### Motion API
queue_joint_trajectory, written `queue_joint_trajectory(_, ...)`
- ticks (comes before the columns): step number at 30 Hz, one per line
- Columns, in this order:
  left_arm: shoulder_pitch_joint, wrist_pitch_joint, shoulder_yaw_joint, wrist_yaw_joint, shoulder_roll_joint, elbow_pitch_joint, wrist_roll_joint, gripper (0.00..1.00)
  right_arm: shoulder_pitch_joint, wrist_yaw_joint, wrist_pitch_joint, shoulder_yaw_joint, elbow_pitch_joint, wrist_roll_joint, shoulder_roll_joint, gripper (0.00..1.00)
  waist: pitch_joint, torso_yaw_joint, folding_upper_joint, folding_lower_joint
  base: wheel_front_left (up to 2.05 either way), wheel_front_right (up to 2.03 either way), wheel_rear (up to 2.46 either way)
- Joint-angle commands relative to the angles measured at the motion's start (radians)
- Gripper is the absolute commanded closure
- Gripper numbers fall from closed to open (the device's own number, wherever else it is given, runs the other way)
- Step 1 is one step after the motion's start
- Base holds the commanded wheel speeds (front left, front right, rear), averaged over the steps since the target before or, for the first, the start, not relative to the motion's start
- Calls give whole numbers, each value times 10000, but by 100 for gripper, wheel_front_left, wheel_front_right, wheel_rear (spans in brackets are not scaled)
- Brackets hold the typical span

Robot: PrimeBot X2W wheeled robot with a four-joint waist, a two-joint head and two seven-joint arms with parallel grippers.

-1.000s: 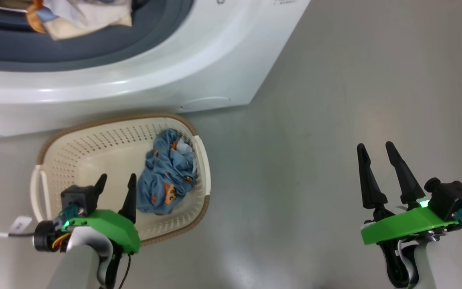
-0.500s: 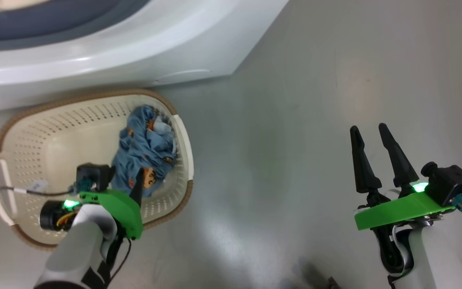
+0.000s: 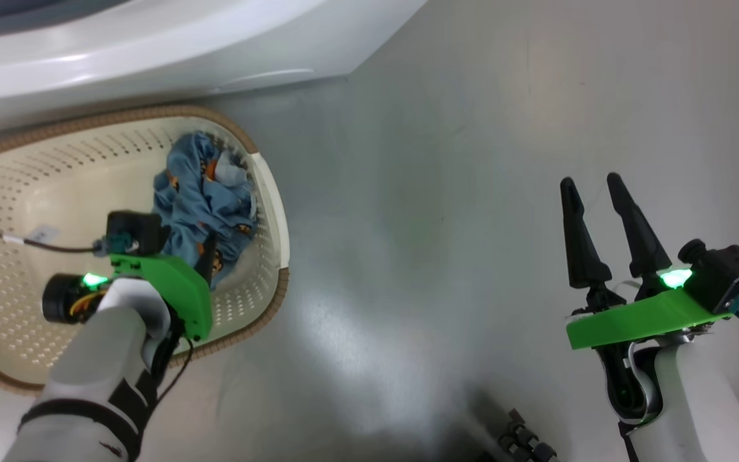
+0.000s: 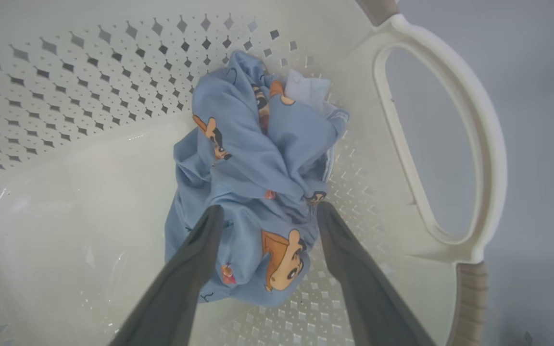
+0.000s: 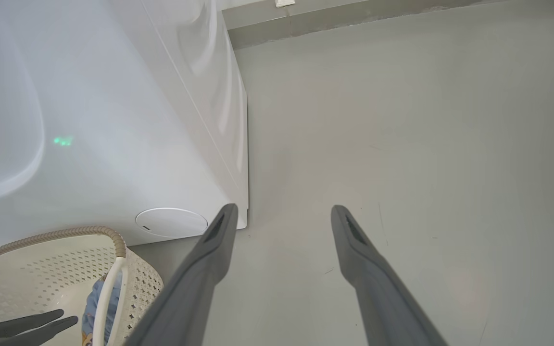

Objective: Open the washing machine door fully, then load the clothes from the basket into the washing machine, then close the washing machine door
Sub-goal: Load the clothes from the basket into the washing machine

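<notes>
Currently listed: the clothes point(image 4: 258, 163), one crumpled light-blue bundle with orange prints, lying in the basket point(image 4: 450, 96) at its handle end, against the perforated wall. Handling, as judged: light, soft, limp, not fragile; likely to sag and trail when lifted. Best hold: the thick bunched folds at the middle, pinched deep. Left gripper point(image 4: 268, 210): jaws wide apart, straddling the bundle's near end, nothing clamped. Right gripper point(image 3: 589, 180): jaws apart, empty, over bare floor, well apart from the basket.

left gripper point(image 4: 270, 208) spread wide, pointing down; right gripper point(image 3: 590, 181) spread wide, fingers forward.
</notes>
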Motion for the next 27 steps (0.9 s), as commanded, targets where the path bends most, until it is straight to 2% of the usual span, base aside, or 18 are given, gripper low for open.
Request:
queue_joint_trajectory(1,-62,45,1,-26,305,-17,-211,0,80,27,-74,227,-268,44,-10,0,217,-40,-1,0,0,0,0)
queue_joint_trajectory(26,-1148,693,-2807,-27,909,-359,-3096,0,-46,27,-74,398,-631,18,-9,0,1070,-276,-1,0,0,0,0)
queue_joint_trajectory(27,-1165,697,-2907,-27,933,-375,-3205,30,-37,27,-74,396,-643,15,-9,0,1077,-281,-1,0,0,0,0)
